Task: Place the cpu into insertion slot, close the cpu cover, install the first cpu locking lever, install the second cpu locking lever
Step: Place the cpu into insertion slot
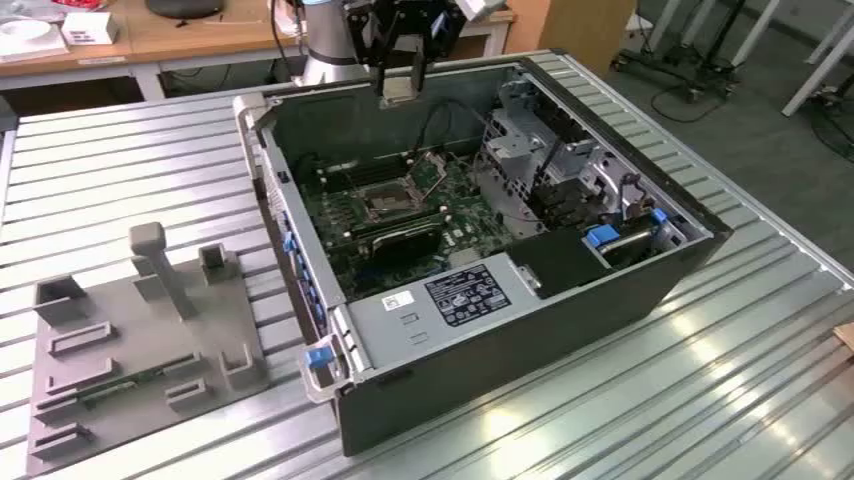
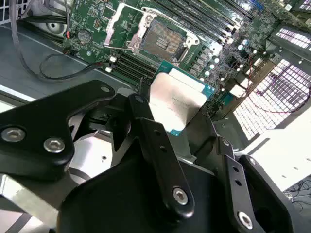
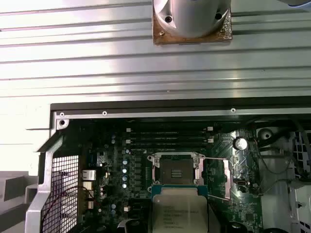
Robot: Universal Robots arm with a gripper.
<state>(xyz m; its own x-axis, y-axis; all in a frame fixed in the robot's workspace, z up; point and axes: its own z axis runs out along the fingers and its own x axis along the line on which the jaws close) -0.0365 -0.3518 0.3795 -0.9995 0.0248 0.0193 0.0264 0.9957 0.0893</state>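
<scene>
Nearest the lens in the second wrist view: black fingers [image 2: 155,145] of the gripper [image 2: 175,116], narrowed onto the cpu [image 2: 177,97] and gripping it by two opposite edges, pale metal face toward the camera. Beyond, well apart from the chip: the insertion slot [image 2: 163,41], dark contact field exposed, with the cpu cover [image 2: 112,22] standing open beside it. In the exterior view: gripper raised at 12 o'clock of the slot, near the far rim of the open computer case [image 1: 534,340]. Grey fixture tray [image 1: 147,340] at 8 o'clock of the case, both on the ribbed metal counter [image 1: 747,390].
</scene>
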